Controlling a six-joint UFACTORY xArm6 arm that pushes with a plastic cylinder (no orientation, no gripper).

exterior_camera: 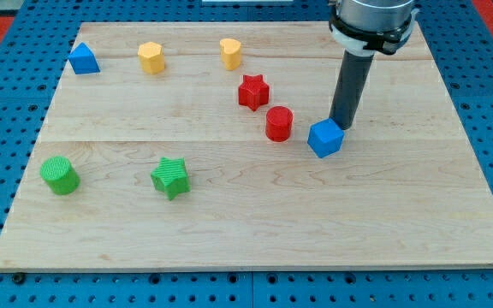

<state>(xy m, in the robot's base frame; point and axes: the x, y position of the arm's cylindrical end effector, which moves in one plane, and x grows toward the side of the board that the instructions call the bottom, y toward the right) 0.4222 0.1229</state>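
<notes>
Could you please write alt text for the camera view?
My tip rests against the top-right of a blue cube on a wooden board. Left lie a red cylinder, red star, two yellow blocks, a blue triangular block, green star and green cylinder.

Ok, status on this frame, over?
My tip at blue cube, its upper right edge. Red cylinder just left of cube. Nothing else near.

Bright even overhead light, sharp focus throughout, no glare, small soft shadows tight beneath the blocks, faint shadow at my tip, slight keystone perspective on the desk
</notes>
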